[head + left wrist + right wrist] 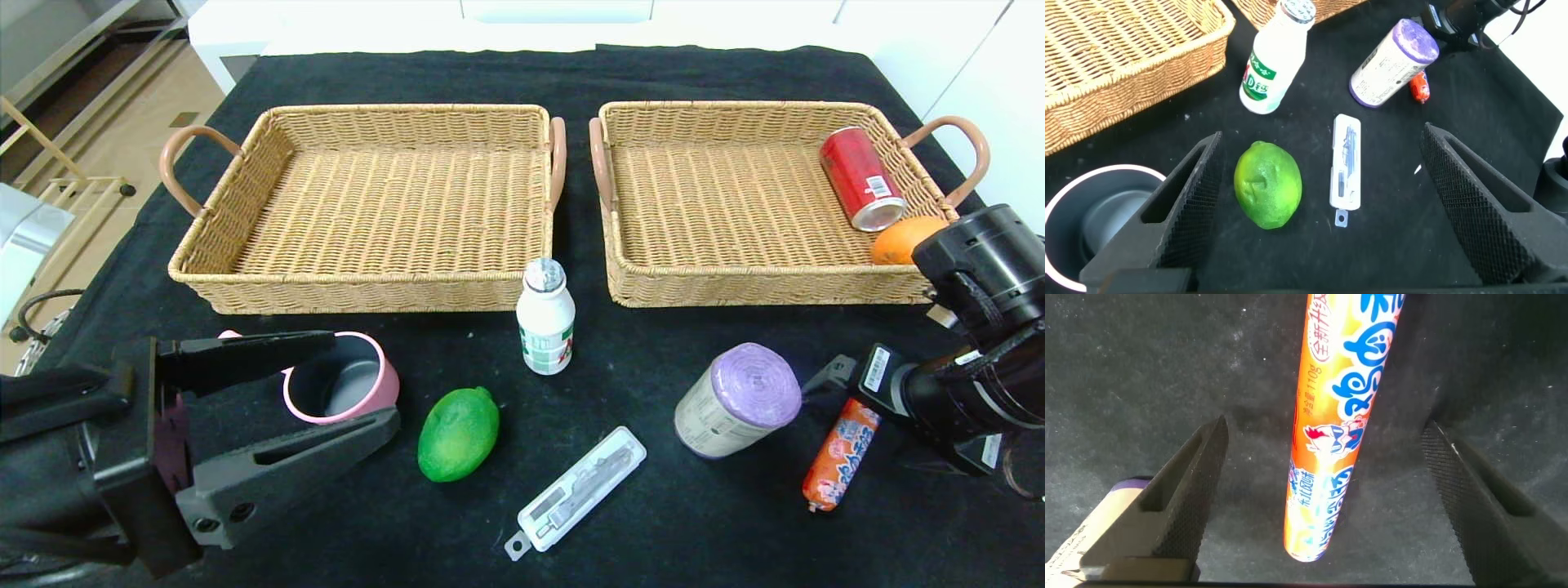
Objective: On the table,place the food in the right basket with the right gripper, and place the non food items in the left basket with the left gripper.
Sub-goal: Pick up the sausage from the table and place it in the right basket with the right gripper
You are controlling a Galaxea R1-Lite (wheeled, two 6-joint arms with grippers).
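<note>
— Right gripper [1323, 498]? Jaws spread wide, holding nothing, poised directly over the orange sausage stick [841, 454] lying on the black cloth [702, 523] near the table's right edge.

— Left gripper [326, 388]? Also wide open and empty, hovering at the front left, just beside the pink cup [343, 380].

— Left basket [245, 282]? Nothing inside.

— Right basket [620, 269]? Red can [861, 178] on its side and an orange [898, 238] in the near right corner.

— Rest on the cloth? Green lime [458, 434], white bottle [545, 317] upright in front of the left basket's near right corner, clear plastic case [581, 488], purple-topped roll [739, 400] just beside the sausage.
</note>
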